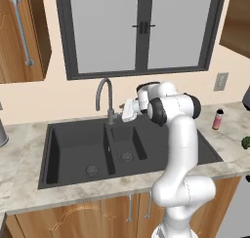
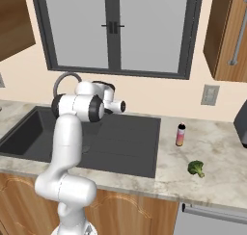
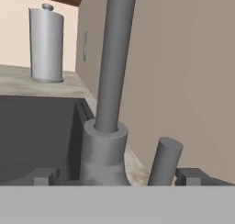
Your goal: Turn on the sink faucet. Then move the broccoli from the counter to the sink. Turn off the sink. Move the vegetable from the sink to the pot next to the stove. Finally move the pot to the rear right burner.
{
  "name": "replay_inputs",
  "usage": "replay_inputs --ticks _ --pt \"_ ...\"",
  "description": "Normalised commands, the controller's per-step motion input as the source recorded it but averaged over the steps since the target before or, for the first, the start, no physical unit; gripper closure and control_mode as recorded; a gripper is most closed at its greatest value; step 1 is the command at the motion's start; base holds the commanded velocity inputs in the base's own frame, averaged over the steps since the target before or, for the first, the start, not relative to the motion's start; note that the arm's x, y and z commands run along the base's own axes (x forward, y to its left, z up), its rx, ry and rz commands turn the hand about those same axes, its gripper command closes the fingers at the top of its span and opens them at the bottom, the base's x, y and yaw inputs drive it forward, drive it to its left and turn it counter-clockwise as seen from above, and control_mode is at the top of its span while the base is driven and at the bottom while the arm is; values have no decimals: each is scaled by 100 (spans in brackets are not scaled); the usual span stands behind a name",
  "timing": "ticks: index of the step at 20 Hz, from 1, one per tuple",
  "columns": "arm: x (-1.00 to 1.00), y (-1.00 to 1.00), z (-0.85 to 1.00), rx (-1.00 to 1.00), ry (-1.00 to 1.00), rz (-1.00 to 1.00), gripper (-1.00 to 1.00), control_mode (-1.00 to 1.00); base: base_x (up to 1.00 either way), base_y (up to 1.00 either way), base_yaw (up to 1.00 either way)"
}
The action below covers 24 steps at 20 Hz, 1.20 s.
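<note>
Hand spread wide at sink faucet base; best nudged sideways onto the small lever and pushed gently, clear of spout.

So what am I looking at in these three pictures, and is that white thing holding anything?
The white thing is a robot arm in a simulated kitchen. Two pictures come from cameras behind it, to its left and right. The third looks out from its hand, close to the faucet. The claw is open and holds nothing; its two tips sit either side of the faucet's base, near the small lever. Below is a dark double sink. On the stone counter lie a broccoli and a small bottle, with a steel canister further along.
</note>
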Motion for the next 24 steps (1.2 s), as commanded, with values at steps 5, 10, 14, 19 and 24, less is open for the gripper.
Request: replay_inputs --ticks 5,10,14,19,24 --pt "0 24 -1 0 1 0 100 -100 0 0 0" --pt "2 28 0 0 0 -1 100 -100 0 0 0" --pt "1 12 0 0 0 -4 100 -100 0 0 0" --pt "0 1 0 0 0 -13 100 -100 0 0 0" --pt "-1 -1 0 0 0 -22 100 -100 0 0 0"
